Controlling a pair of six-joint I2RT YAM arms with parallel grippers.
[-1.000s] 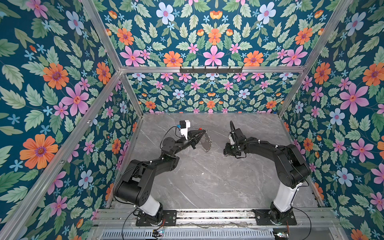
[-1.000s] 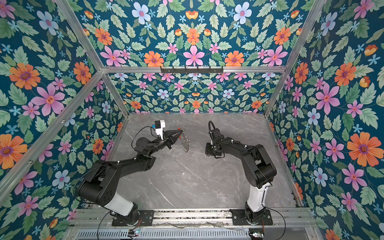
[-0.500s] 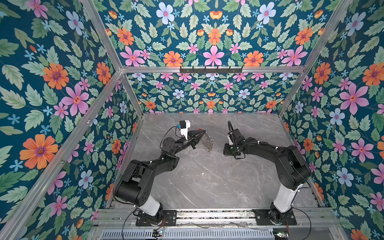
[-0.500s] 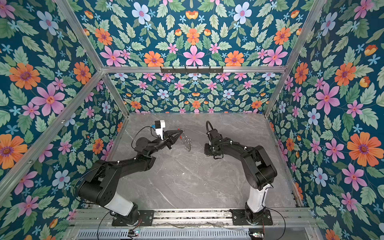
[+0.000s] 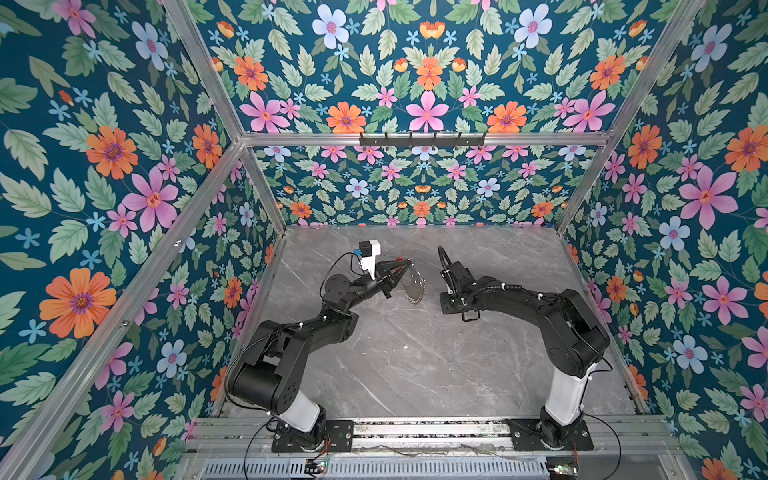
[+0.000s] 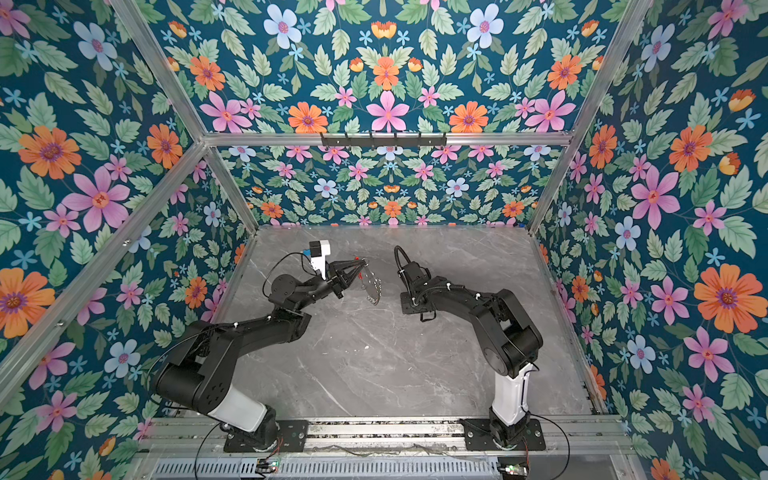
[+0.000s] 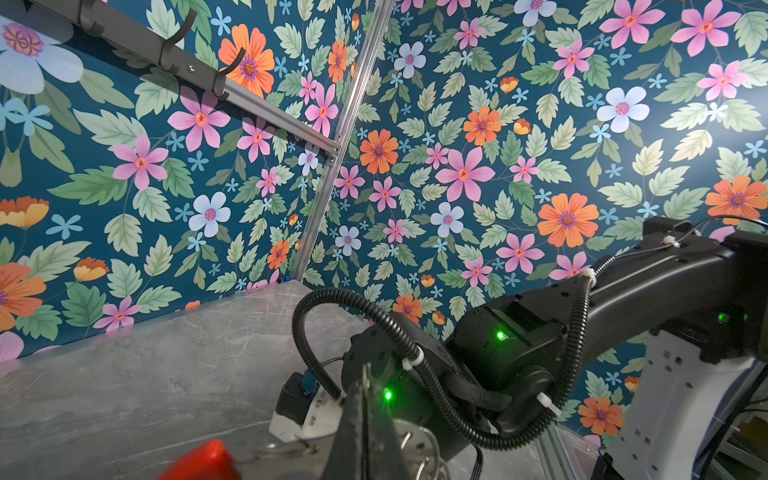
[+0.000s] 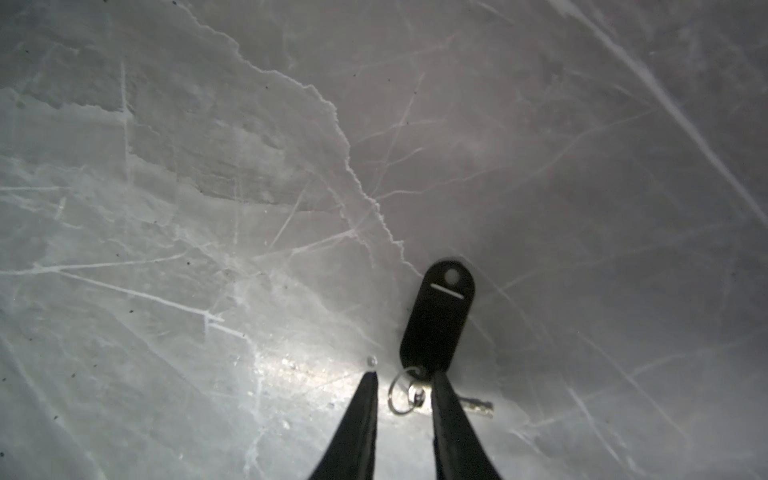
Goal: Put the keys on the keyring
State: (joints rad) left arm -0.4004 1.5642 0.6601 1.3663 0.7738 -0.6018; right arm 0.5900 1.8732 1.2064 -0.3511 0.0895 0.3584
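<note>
Keyring (image 5: 413,286): hangs tilted over the table (image 5: 415,365), near the centre of both top views.
Left fingers (image 7: 351,440): together, clamped on the keyring's upper rim, probably by the red piece (image 7: 199,461); your wrist view cuts the contact off.
Key (image 8: 438,316): flat on the table, under your right wrist.
Right fingers (image 8: 451,419): apart, tips at the table, split ring (image 8: 401,395) between them, ungripped.

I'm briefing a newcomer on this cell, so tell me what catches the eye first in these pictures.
The loud floral walls enclose everything. In a top view the left pincer holds the grey keyring up above the marble table. In the right wrist view the black key tag lies on the table, its silver ring inside the open right pincer.
</note>
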